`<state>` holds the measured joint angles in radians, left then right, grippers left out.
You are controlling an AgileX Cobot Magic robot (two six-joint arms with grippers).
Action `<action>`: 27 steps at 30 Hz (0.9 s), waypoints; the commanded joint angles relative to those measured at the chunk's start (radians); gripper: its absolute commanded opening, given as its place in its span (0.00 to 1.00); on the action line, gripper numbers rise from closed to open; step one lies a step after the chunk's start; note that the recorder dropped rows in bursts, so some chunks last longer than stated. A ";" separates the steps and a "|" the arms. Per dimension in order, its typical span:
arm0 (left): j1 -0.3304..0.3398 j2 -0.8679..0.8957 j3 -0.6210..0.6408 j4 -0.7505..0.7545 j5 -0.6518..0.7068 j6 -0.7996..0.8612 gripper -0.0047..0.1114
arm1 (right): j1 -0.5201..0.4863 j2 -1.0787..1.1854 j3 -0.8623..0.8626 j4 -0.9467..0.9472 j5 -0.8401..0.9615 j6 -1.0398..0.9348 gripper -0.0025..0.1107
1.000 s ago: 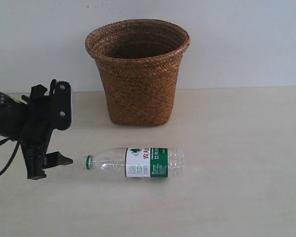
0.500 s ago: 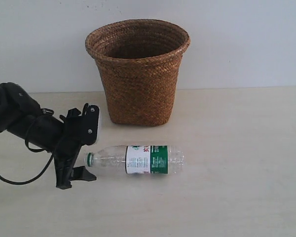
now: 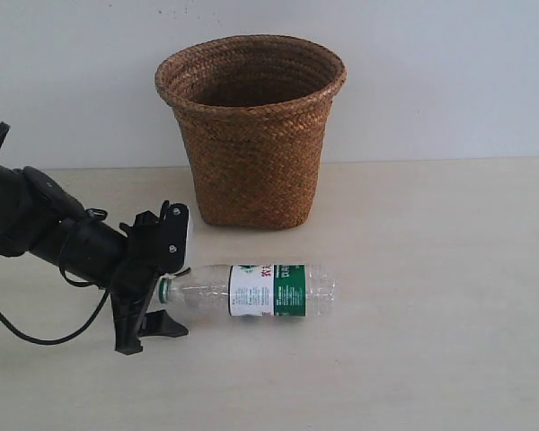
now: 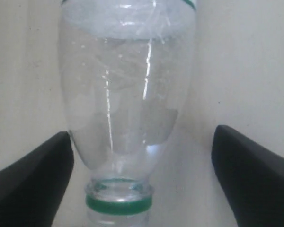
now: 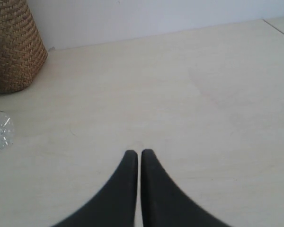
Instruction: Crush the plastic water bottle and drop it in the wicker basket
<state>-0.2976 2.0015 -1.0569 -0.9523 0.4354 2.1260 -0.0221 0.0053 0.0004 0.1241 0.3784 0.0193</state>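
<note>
One black arm in the exterior view, one bottle, one basket, and two end effectors across the wrist views. That's the full count.

On the left, the arm reaches in low over the table, sloping down, a cable looping beneath it. The left end effector is spread wide. One finger sits on the far side of the bottle's neck and the other on the near side. From the left wrist, both dark tips stand clear of the plastic, gripping nothing.

Now the plastic water bottle: it lies on its side on the table, green cap pointing left into that gap. The body is clear, round and uncrushed. The label is white and green with red characters.

Behind it, apart from it, the wicker basket stands upright. It's brown and woven with a flared round rim, dark inside.

Further right, the right end effector hangs over bare table, fingers pressed almost together around nothing. The basket and the bottle's base sit at the edge of its view.
</note>
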 commanded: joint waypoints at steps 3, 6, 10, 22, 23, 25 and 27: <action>-0.004 0.011 -0.003 -0.009 0.009 0.007 0.68 | -0.004 -0.005 0.000 -0.003 -0.005 0.000 0.02; -0.004 0.011 -0.003 -0.009 0.009 0.007 0.59 | -0.004 -0.005 0.000 -0.003 -0.005 0.000 0.02; -0.004 0.011 -0.003 -0.009 0.006 0.007 0.39 | -0.004 -0.005 0.000 -0.003 -0.005 0.000 0.02; -0.004 0.011 -0.003 -0.009 0.031 0.007 0.07 | -0.004 -0.005 0.000 -0.003 -0.005 0.000 0.02; -0.004 0.011 -0.003 -0.009 0.056 0.007 0.07 | -0.004 -0.005 0.000 -0.003 -0.005 0.000 0.02; -0.004 0.011 -0.003 -0.009 0.087 0.007 0.07 | -0.004 -0.005 0.000 -0.003 -0.005 0.000 0.02; -0.004 0.011 -0.003 -0.009 0.109 0.007 0.07 | -0.004 -0.005 0.000 -0.003 -0.005 0.000 0.02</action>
<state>-0.2976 2.0096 -1.0583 -0.9583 0.5009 2.1298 -0.0221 0.0053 0.0004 0.1241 0.3784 0.0193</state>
